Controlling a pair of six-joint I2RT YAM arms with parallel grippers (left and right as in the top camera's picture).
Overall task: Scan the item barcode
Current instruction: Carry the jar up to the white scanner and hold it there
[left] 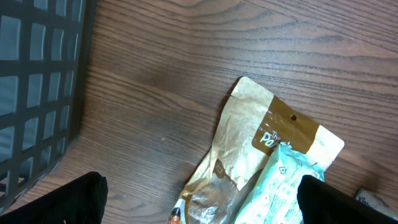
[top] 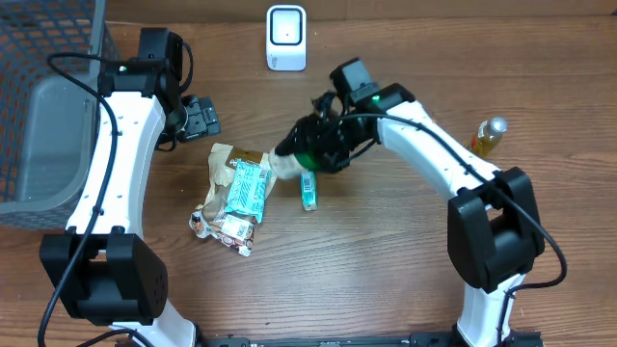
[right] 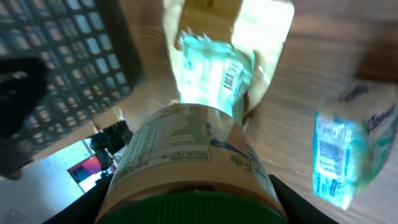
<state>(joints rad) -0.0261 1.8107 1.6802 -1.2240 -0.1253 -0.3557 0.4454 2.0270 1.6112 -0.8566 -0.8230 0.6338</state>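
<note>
1. Right gripper [top: 310, 152] is clamped across a jar [right: 186, 162], green lid toward the wrist camera. The jar fills the gap between the jaws.
2. Jar sits mid-table and appears lifted, over the edge of the bag [top: 224, 164] and the packet [top: 249, 188]. A small packet [top: 308, 190] lies just beside it.
3. Left gripper [top: 201, 118] is spread wide and holds nothing. It hovers by the bag's far edge, near the basket [top: 39, 58].
4. Scanner [top: 286, 37] stands at the far edge of the table, well apart from the jar.
5. Step in hand, by my reading: carry the jar to the scanner and present its barcode.
6. The wrist view shows the nutrition panel on the jar's wall, but the jar's own barcode is not seen. It is probably round the curve from that panel, so roll the wrist until it faces the scanner.
7. To do it well, bring the label wall square to the scanner face, near but not touching, then pause steady. A curved label likely reads badly when skewed.
8. Risk: a smooth round jar may twist in the grip on a fast roll, so go slow. Bottle [top: 489, 137] is well clear of the path.
</note>
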